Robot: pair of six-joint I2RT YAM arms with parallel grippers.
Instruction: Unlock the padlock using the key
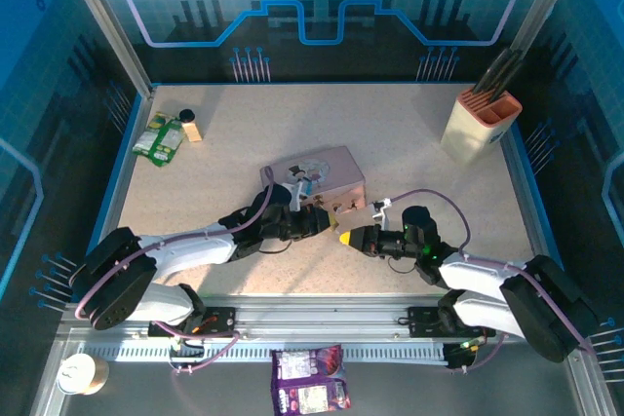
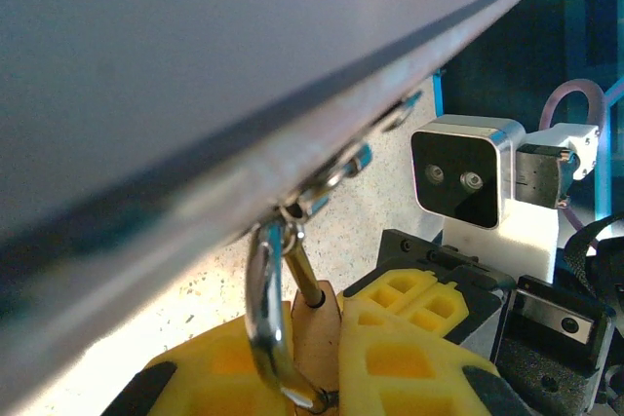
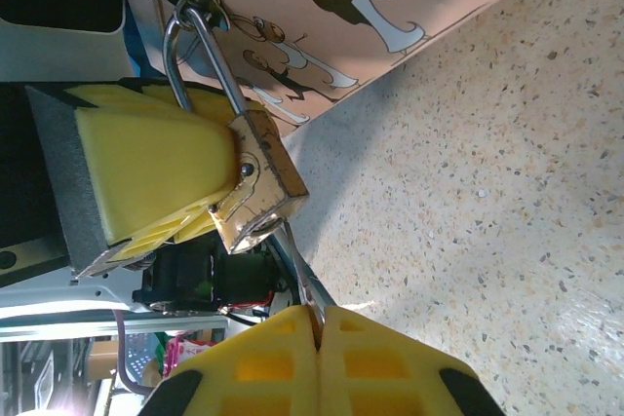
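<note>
Because the padlock (image 3: 255, 180) looks small, stiff and slick, the left gripper (image 2: 310, 362) pinches its flat body while the right gripper (image 3: 317, 326) nips the thin, light key (image 3: 297, 272) just ahead of its pads

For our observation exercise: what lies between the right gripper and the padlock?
The key: its thin shank runs from the right gripper to the underside of the padlock, in the right wrist view.

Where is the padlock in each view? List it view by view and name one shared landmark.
Top external: the padlock sits mid-table, against the pink box's near side.
Left wrist: padlock at bottom centre, shackle hanging from the box above.
Right wrist: padlock upper left of centre, the key touching its base.
Shared landmark: the pink box.
</note>
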